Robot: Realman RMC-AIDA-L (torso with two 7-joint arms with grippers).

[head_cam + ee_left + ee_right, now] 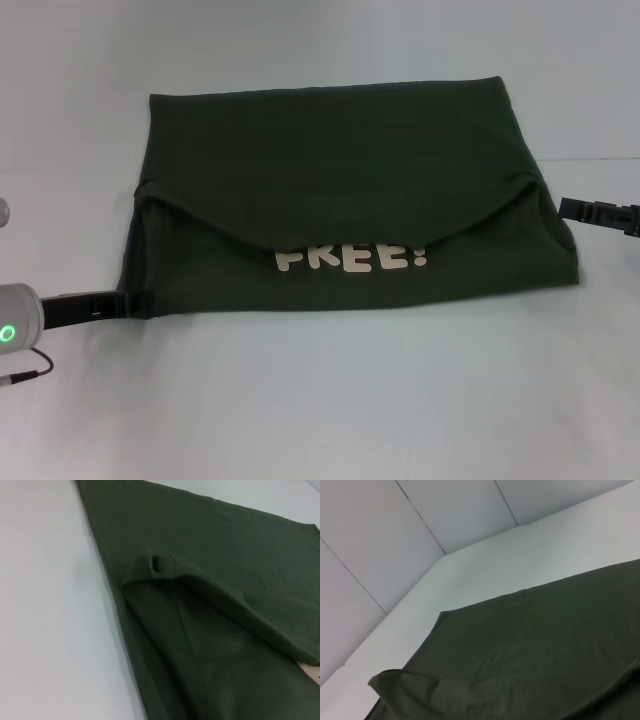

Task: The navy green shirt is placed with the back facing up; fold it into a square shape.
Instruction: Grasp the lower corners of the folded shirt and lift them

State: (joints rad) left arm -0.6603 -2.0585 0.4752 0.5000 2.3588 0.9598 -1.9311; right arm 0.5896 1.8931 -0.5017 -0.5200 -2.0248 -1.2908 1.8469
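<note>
Matt cotton-like navy green shirt [340, 160]

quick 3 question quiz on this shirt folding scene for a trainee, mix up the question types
1. True or false: the shirt lies fully flat, with no lettering showing.
2. Which gripper touches the shirt's near corner? A) left gripper B) right gripper C) neither
3. Fill in: the cream letters peek out under a folded flap and read "____".

Key
1. False: a flap is folded toward the robot and cream letters show below it.
2. A: it sits at the near left corner; the right gripper is beside the right edge.
3. FREE
</note>
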